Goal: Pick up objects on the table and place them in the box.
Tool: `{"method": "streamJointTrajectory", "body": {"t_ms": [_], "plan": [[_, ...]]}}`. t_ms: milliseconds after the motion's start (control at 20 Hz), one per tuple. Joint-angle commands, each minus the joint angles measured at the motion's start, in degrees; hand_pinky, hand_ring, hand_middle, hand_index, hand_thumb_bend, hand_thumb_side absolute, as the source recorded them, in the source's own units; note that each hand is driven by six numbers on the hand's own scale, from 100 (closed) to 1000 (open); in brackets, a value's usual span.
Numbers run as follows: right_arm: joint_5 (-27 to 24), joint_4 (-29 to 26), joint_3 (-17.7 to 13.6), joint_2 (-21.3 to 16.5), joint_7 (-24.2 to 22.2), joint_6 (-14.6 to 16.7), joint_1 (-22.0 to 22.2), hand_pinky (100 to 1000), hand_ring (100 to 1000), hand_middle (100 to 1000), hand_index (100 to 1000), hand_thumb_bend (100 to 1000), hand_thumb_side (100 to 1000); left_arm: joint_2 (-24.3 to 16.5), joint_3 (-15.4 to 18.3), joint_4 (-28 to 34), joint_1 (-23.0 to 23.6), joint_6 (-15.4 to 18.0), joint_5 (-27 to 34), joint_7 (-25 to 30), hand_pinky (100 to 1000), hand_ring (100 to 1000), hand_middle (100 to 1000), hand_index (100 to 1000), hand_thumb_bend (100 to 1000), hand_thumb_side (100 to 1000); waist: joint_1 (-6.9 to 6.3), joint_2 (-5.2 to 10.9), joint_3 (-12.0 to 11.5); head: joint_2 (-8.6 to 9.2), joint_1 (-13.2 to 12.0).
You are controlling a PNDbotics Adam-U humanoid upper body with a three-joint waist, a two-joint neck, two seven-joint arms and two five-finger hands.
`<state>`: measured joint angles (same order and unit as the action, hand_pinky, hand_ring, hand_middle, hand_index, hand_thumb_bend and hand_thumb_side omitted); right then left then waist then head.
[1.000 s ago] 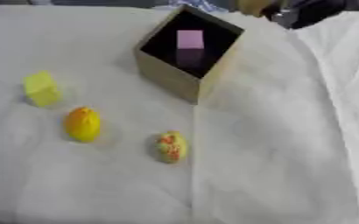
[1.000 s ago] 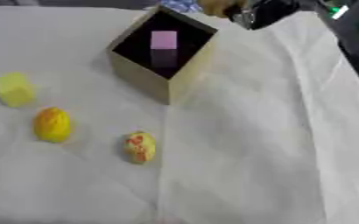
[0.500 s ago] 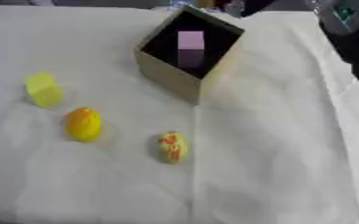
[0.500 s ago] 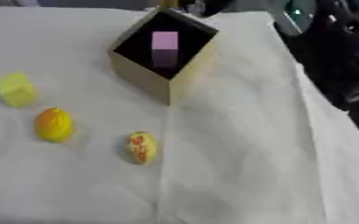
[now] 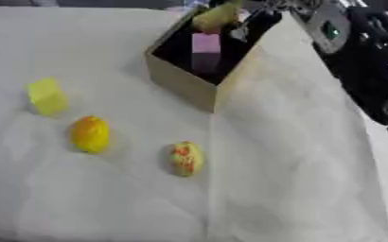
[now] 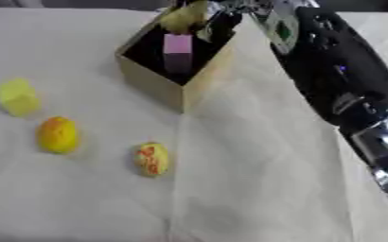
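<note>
Over the far rim of the cardboard box [image 6: 160, 85], a yellowish object [image 6: 185, 16] hangs at the tip of the right hand [image 6: 230, 14], whose fingers appear to be curled round it, though the blur leaves the grip hard to read. Inside the box a pink block [image 6: 178, 49] stands upright against the dark interior. The right arm [image 6: 338, 80], black with silver joints, runs from the lower right edge up to the box's far corner. On the white cloth [image 6: 255, 179] to the box's left lie three more things, the first two close together: a pale yellow block [image 6: 18, 97], an orange round fruit [image 6: 57, 134], and a yellow piece with red marks [image 6: 151, 159] nearest the box's front corner.
</note>
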<state>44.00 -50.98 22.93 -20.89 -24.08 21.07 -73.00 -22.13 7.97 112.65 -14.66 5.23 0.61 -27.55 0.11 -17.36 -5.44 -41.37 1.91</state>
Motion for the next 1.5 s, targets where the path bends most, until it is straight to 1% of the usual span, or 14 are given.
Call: {"method": "streamJointTrajectory", "body": {"t_ms": [50,150,400,600,700,750,850,900,950,1000,1150,1250,1400,1500], "plan": [[0.6,-1.7,-0.7,-0.8,-0.8,0.9,-1.3,910,922,854,915,301,224,-0.7,0.1,0.7,-0.6,0.0,0.1,0.2,748,687,659,832,257,621,-0.33,1.06,0.0,-0.15,0.0],[0.9,-2.3,-0.9,-1.1,-0.9,0.5,-1.1,913,929,865,919,307,258,-0.7,0.1,0.7,-0.6,0.0,0.1,0.2,748,687,659,832,257,621,-0.34,1.09,0.1,-0.20,-0.1],[0.2,-4.1,-1.2,-1.5,-1.2,-0.2,-0.8,911,922,860,917,294,248,-0.7,0.1,0.7,-0.6,0.0,0.0,0.2,748,687,660,832,258,620,-0.32,1.27,0.3,-0.26,-0.4],[-2.4,-8.2,-1.2,-3.1,-1.3,-1.1,0.1,901,889,816,898,226,204,-0.7,0.1,0.7,-0.5,0.0,-0.1,0.3,748,687,660,832,256,619,-0.29,1.39,0.5,-0.40,-0.8],[-5.1,-13.0,-1.0,-5.0,-1.2,-2.3,1.1,895,869,789,885,167,173,-0.9,0.2,0.7,-0.6,0.0,-0.2,0.2,748,688,660,832,257,617,-0.29,1.45,0.6,-0.58,-1.1],[-6.8,-16.1,-1.0,-6.3,-0.9,-3.0,1.7,890,854,771,872,112,151,-1.2,0.1,0.7,-0.8,0.0,-0.4,0.3,749,688,661,832,257,614,-0.28,1.49,0.7,-0.68,-1.4],[-10.7,-23.6,-1.1,-9.6,0.0,-5.3,3.6,882,835,749,854,100,107,-2.1,-0.1,0.5,-1.5,-0.2,-0.9,0.5,750,689,661,833,257,608,-0.27,1.58,0.9,-0.89,-1.7],[-12.7,-27.8,-1.2,-11.4,0.5,-6.8,4.8,880,830,742,848,100,217,-2.8,-0.3,0.3,-2.0,-0.3,-1.2,0.9,750,689,661,833,336,560,-0.26,1.62,1.0,-0.98,-1.8],[-14.7,-32.1,-1.5,-13.3,1.2,-8.1,6.2,878,824,736,842,100,100,-3.7,-0.7,0.0,-2.7,-0.5,-1.6,1.3,750,688,661,833,257,596,-0.27,1.68,1.2,-1.08,-2.0],[-16.7,-36.5,-2.0,-15.4,1.9,-9.4,7.9,877,824,735,840,100,100,-4.9,-1.2,-0.4,-3.6,-0.8,-2.0,1.8,751,688,661,833,257,591,-0.27,1.72,1.4,-1.15,-2.2],[-21.2,-49.2,-4.1,-21.6,3.6,-12.9,13.7,875,824,736,840,100,100,-9.2,-2.9,-2.4,-6.7,-2.3,-3.8,3.8,753,689,662,836,255,579,-0.28,1.80,2.3,-1.36,-2.7],[-23.1,-55.8,-6.2,-24.9,4.7,-15.1,17.9,875,822,734,837,100,100,-13.2,-4.4,-4.7,-9.1,-3.9,-5.8,5.7,756,691,665,839,258,569,-0.29,1.82,3.0,-1.49,-3.0],[-24.7,-62.1,-9.3,-28.0,6.3,-17.9,23.5,876,820,730,833,100,100,-20.0,-7.2,-9.3,-13.1,-6.6,-10.2,10.3,769,704,676,848,287,562,-0.31,1.89,3.8,-1.83,-3.3],[-25.3,-63.3,-10.9,-28.8,7.6,-18.2,26.0,877,819,729,831,100,100,-24.4,-9.1,-13.0,-16.1,-7.8,-14.3,14.7,775,710,680,849,303,534,-0.32,2.02,4.2,-2.03,-3.5]]}}
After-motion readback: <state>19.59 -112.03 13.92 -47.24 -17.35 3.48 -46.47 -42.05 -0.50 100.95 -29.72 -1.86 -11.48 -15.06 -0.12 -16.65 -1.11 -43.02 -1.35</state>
